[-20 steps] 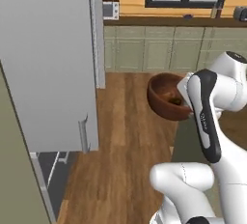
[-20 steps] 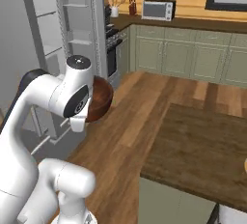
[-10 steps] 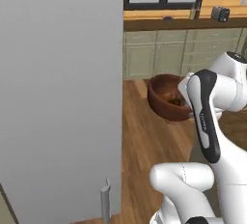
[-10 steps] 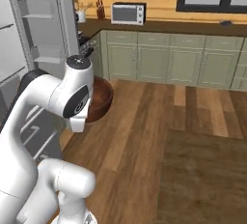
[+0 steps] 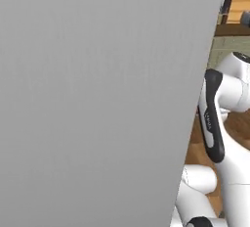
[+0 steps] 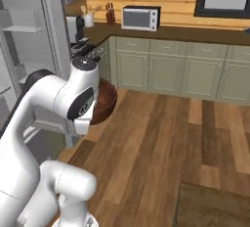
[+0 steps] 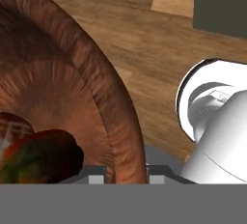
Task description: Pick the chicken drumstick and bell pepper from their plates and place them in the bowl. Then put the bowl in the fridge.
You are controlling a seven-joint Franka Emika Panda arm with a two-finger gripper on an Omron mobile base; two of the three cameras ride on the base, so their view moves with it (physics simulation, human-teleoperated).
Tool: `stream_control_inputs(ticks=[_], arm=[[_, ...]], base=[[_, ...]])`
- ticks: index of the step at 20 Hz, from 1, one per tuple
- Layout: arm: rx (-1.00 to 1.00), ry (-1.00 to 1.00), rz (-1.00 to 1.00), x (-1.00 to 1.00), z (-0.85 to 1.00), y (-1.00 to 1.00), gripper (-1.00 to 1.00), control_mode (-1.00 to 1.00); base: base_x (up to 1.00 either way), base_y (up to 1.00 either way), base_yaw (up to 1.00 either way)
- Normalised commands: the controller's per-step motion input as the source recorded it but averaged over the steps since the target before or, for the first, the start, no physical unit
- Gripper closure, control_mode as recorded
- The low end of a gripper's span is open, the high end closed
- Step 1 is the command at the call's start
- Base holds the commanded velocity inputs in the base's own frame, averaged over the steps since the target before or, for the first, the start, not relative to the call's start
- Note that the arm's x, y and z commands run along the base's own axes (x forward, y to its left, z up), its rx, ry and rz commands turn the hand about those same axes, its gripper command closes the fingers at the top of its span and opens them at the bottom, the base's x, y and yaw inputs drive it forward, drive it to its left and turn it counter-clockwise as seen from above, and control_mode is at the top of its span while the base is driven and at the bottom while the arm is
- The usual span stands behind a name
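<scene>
My gripper (image 7: 126,172) is shut on the rim of the dark reddish-brown wooden bowl (image 7: 72,88), with one finger tip on each side of the wall. Inside the bowl lies the bell pepper (image 7: 41,156), red and green. A brown piece at the left edge beside it looks like the chicken drumstick (image 7: 10,127), mostly cut off. In the right base view the bowl (image 6: 105,104) hangs above the wood floor, half hidden behind my arm, next to the open fridge (image 6: 27,59). The plates are out of view.
The fridge's grey door (image 5: 97,99) stands very close on the left, taking up most of the left base view. Green cabinets (image 6: 161,69) and a counter with a microwave (image 6: 140,17) line the far wall. Wood floor (image 6: 161,143) stretches to the right.
The base has driven and turned, so both base views have shifted: the fridge door has swept across the left base view. The bowl stays in my grip.
</scene>
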Motion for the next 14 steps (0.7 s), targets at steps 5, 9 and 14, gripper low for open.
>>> stream_control_inputs(ticks=[5, 9, 14], arm=[[0.0, 0.0, 0.0, 0.0, 0.0, 0.0, 1.0, 1.0], [0.0, 0.0, 0.0, 0.0, 0.0, 0.0, 1.0, 1.0], [0.0, 0.0, 0.0, 0.0, 0.0, 0.0, 1.0, 1.0]], base=[[0.21, 0.16, 0.61], [0.24, 0.0, 0.77], [0.17, -0.09, 0.86]])
